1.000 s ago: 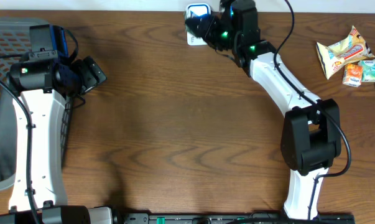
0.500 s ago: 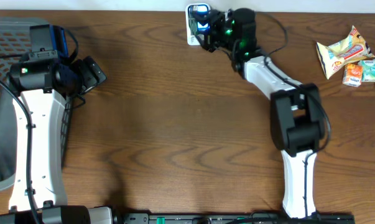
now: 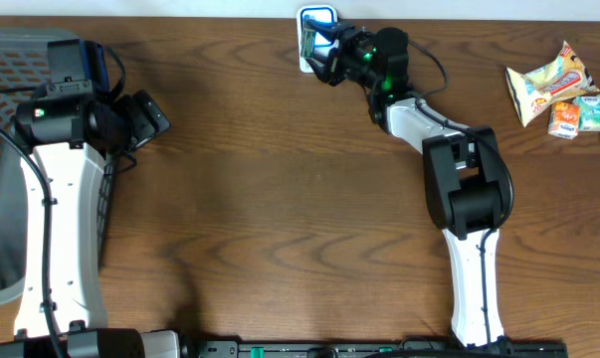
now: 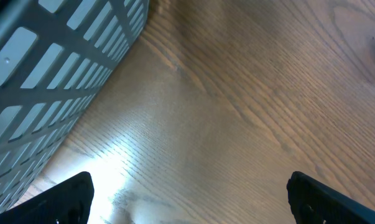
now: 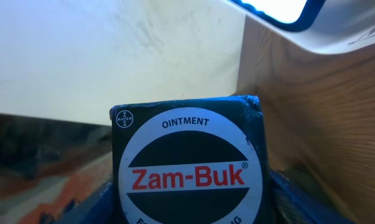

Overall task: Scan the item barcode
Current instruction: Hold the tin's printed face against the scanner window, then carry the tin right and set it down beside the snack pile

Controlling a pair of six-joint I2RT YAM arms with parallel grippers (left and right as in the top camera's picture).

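The item is a dark green Zam-Buk ointment box (image 5: 190,168) that fills the lower middle of the right wrist view. My right gripper (image 5: 190,208) is shut on it, with a blue finger (image 5: 91,208) at each side. The white scanner (image 3: 317,18), lit blue, stands at the table's far edge, and my right gripper (image 3: 331,48) holds the box (image 3: 310,42) right against its front. In the right wrist view the scanner's glowing face (image 5: 287,7) sits just above and to the right of the box. No barcode shows. My left gripper (image 3: 152,116) hangs open and empty over bare wood (image 4: 203,202).
A grey mesh basket (image 3: 1,159) sits at the left edge beside my left arm, its wall (image 4: 50,74) close to the left fingers. Several snack packets (image 3: 558,88) lie at the far right. A pale wall rises behind the table's far edge.
My right arm has turned its wrist and lowered the box a little, keeping it at the scanner. The left arm has not moved.
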